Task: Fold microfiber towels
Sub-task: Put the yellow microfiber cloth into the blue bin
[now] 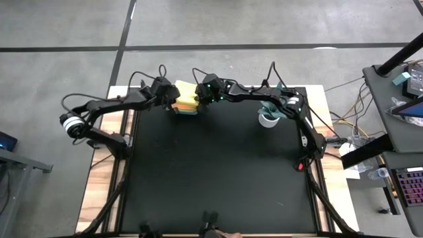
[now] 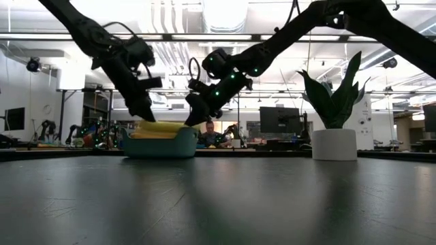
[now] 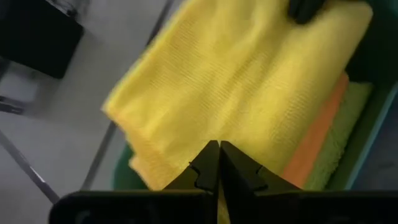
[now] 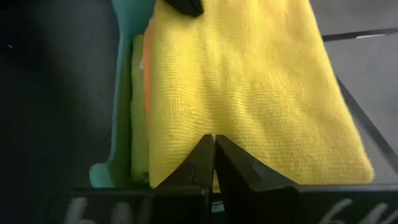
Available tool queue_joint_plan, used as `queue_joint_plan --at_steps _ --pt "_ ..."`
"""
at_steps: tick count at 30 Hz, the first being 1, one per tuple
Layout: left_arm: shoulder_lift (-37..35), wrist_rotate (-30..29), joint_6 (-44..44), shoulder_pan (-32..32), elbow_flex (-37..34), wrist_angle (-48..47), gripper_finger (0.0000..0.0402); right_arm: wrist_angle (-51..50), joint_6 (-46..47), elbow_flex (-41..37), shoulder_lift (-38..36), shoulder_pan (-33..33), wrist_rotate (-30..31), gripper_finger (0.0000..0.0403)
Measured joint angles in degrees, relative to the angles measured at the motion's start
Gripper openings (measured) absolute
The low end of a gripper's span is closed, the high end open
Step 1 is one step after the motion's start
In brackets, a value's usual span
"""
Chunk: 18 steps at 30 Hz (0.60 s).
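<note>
The left gripper [image 3: 219, 163] and right gripper [image 4: 213, 157] are pinched together on the top yellow towel [image 4: 249, 87], likely for placing it into the bin [image 2: 158, 145].

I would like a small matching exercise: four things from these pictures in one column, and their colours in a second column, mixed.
Things:
1. top towel
2. bin
3. plant pot
4. table top

Colours:
a. white
b. black
c. yellow
d. teal

Pairs: 1-c, 2-d, 3-a, 4-b
</note>
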Motion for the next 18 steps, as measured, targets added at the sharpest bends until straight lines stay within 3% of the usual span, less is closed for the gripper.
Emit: queue_joint_plan --at_steps 9,18 --pt "-4.5 0.2 2.9 1.1 0.0 5.1 0.0000 -0.4 0.0 1.1 -3.0 -0.3 0.1 0.0008" --pt "3.4 4.6 5.9 4.8 0.9 19.9 0.0000 2.4 1.6 2.5 -1.7 -2.8 0.1 0.0008"
